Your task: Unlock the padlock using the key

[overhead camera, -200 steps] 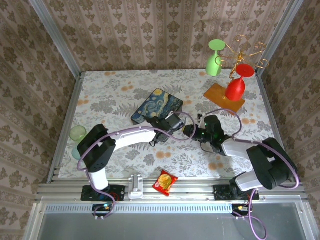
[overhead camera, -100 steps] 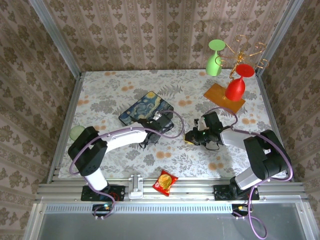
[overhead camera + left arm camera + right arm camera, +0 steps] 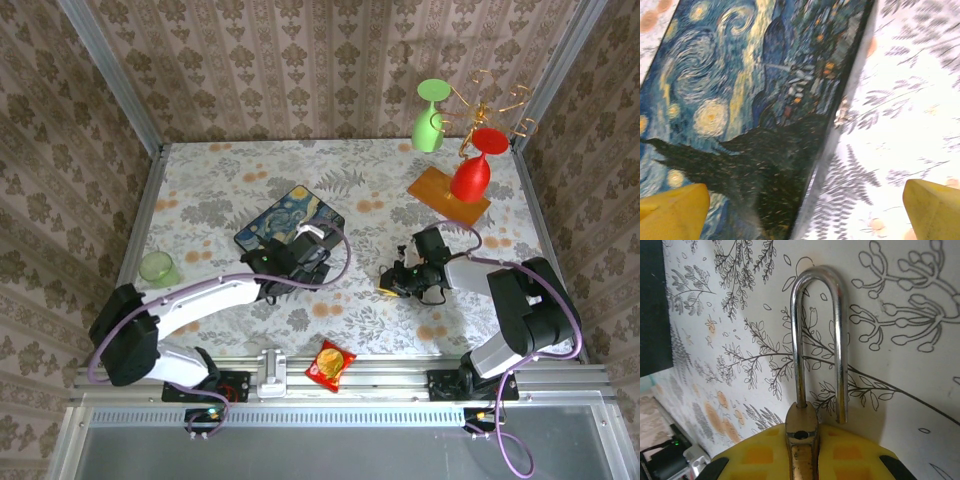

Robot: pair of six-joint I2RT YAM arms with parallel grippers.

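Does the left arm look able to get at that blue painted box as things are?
Probably yes: the left gripper hangs open right over the edge of the painted box, with nothing between them.

White arms [image 3: 215, 292], black joints; purple cables [image 3: 346, 255] along them; left gripper [image 3: 800, 210] and right gripper [image 3: 801, 452] have yellow fingers [image 3: 672, 212].

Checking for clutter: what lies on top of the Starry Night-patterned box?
The flat Starry Night-patterned box shows a bare lid; the open left pincer hangs above it. The left arm hides its near corner from the top camera.
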